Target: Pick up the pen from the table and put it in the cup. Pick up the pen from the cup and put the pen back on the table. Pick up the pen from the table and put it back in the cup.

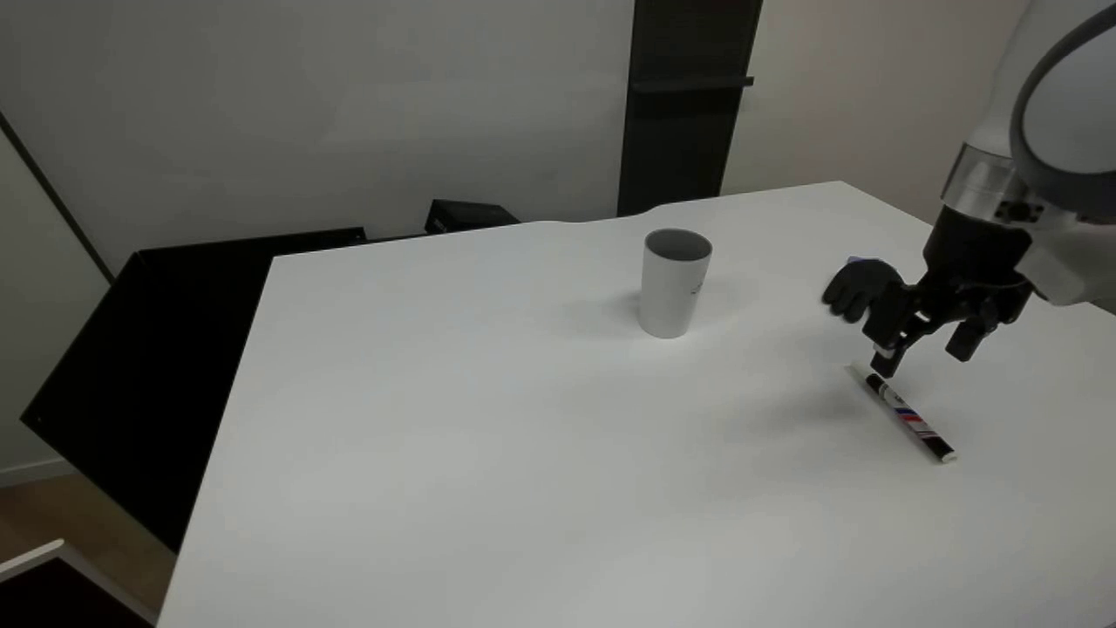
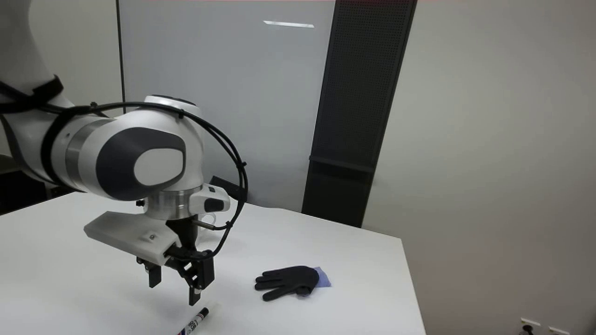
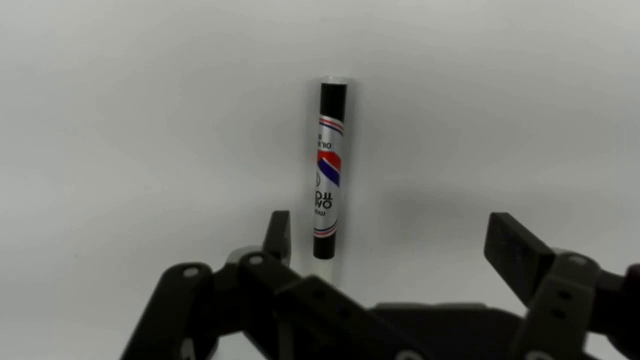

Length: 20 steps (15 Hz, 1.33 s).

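Hangs over the table (image 1: 436,436) with a wide-spread gripper (image 1: 924,352), near the pen (image 3: 327,170), well apart from the cup (image 1: 669,296)

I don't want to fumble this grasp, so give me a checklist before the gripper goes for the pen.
1. Gripper open: ok.
2. Pen lying flat on the table: ok.
3. Pen centred in the opening: not ok; in the wrist view it lies nearer one finger.
4. Glove apart from the pen: ok.
5. Cup upright: ok.
6. Cup's inside empty: cannot tell; its bottom is hidden.
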### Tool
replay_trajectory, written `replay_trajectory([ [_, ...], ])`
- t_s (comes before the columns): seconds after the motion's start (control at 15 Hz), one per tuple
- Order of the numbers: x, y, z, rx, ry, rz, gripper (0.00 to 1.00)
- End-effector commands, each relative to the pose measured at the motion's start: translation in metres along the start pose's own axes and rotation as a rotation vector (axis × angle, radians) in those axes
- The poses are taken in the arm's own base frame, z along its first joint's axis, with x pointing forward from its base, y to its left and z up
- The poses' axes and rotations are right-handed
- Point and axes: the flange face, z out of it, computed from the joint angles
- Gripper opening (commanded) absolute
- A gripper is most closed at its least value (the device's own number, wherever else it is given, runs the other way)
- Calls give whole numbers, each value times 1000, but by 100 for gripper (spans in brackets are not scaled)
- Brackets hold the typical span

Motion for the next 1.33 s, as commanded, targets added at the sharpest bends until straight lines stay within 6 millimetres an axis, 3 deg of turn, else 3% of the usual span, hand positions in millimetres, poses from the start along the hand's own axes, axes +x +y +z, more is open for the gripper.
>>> replay_trajectory([
  [0.0, 2, -5, 11, 14, -6, 67, 100],
  [0.53, -19, 3, 20, 29, -31, 138, 100],
  [1.07, -13, 1, 22, 31, -43, 87, 100],
  [1.27, -22, 4, 27, 8, -59, 75, 100],
])
